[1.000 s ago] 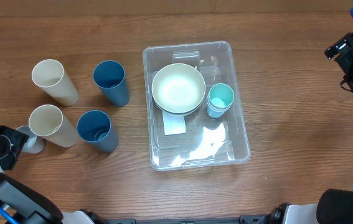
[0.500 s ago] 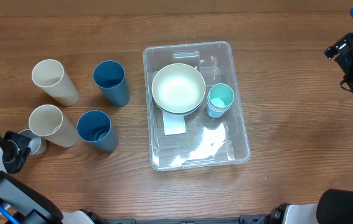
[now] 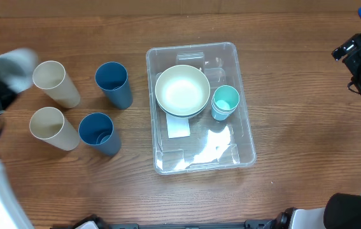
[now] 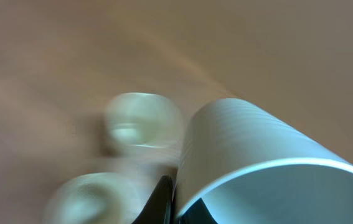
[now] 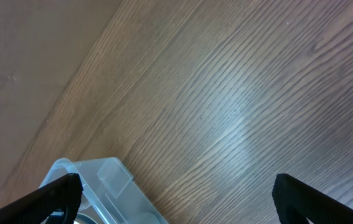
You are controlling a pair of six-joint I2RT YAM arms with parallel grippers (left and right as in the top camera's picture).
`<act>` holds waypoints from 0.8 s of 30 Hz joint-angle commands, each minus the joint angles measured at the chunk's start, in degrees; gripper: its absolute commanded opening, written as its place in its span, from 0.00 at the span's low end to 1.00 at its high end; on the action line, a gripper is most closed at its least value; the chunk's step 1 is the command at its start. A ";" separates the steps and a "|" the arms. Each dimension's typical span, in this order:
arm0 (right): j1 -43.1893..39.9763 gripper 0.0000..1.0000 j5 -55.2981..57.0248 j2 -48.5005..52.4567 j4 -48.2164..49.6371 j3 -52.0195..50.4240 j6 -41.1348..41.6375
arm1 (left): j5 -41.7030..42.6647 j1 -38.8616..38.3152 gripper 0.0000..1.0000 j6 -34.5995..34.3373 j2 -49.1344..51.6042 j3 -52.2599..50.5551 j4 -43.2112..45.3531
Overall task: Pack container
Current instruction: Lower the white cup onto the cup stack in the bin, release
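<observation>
The clear container (image 3: 244, 137) sits mid-table with a cream bowl (image 3: 182, 90), a teal cup (image 3: 225, 102) and a white label (image 3: 179, 126) inside. My left gripper (image 3: 2, 79) is raised at the far left, blurred by motion, and shut on a pale grey cup (image 3: 13, 65). In the left wrist view the jaws (image 4: 175, 200) pinch that cup's wall (image 4: 257, 155), one finger outside and one inside the rim. My right gripper (image 3: 358, 63) hangs open and empty at the far right, apart from the container. The right wrist view shows its open jaws (image 5: 182, 199) above bare wood, with one container corner (image 5: 101, 186) at the lower left.
Two cream cups (image 3: 56, 83) (image 3: 53, 127) and two dark blue cups (image 3: 113, 84) (image 3: 99, 132) stand upright left of the container. The cream cups appear blurred below the held cup (image 4: 144, 119) (image 4: 89, 196). Bare wood lies between the container and the right gripper.
My left gripper closed on the pale grey cup at the table's left edge and lifted it up and toward the far side. The right arm has not moved.
</observation>
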 commanded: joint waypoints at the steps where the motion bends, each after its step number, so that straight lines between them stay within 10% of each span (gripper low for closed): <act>1: 0.00 1.00 0.13 -0.46 0.20 0.31 0.26 | 7.63 -21.84 0.04 16.13 0.52 1.55 1.60; 8: 0.00 1.00 0.13 -0.46 0.20 0.31 0.26 | -4.24 -58.99 0.04 29.62 16.20 1.68 9.99; 24: 0.00 1.00 0.13 -0.46 0.20 0.31 0.26 | -12.55 -68.85 0.04 30.49 35.85 3.65 20.26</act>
